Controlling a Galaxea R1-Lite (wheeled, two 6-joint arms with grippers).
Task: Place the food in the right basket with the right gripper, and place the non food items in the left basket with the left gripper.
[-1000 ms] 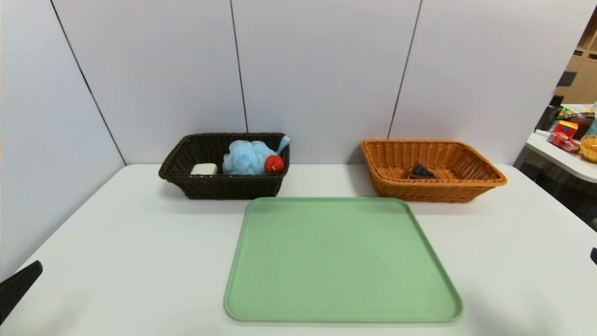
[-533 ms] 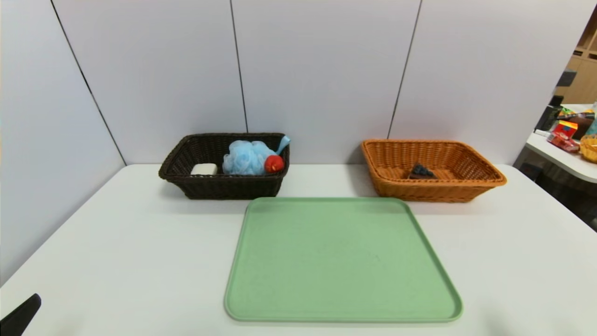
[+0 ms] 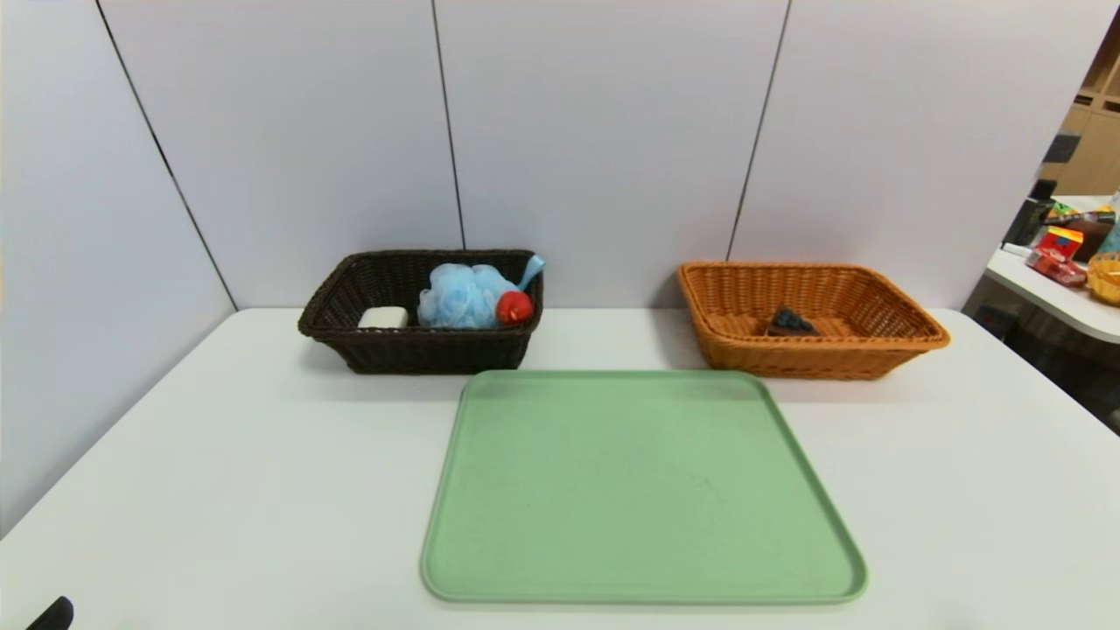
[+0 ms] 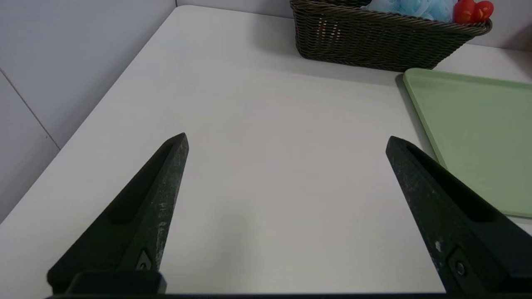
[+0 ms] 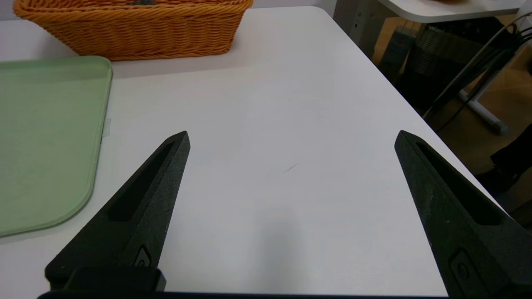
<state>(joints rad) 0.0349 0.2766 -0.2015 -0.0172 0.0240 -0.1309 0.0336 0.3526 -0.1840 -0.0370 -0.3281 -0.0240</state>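
Note:
The dark brown left basket (image 3: 411, 350) at the back left holds a white soap bar (image 3: 383, 317), a light-blue bath puff (image 3: 464, 296) and a red duck toy (image 3: 514, 307). The orange-tan right basket (image 3: 814, 350) at the back right holds the chocolate cake slice (image 3: 790, 323). My left gripper (image 4: 286, 139) hangs open over bare table near the front left corner, with nothing between its fingers. My right gripper (image 5: 292, 137) hangs open and empty over bare table at the front right. In the head view only a tip of the left gripper (image 3: 54, 615) shows.
A green tray (image 3: 643, 486) lies bare in the middle of the white table (image 3: 219, 455), in front of both baskets. Grey wall panels close the back and left. The table's right edge (image 5: 415, 112) drops to the floor. A side table with clutter (image 3: 1072, 254) stands far right.
The left gripper has drawn back toward the front left corner and nearly left the head view. The sliver of the right gripper at the right edge is gone. The baskets' contents have not moved.

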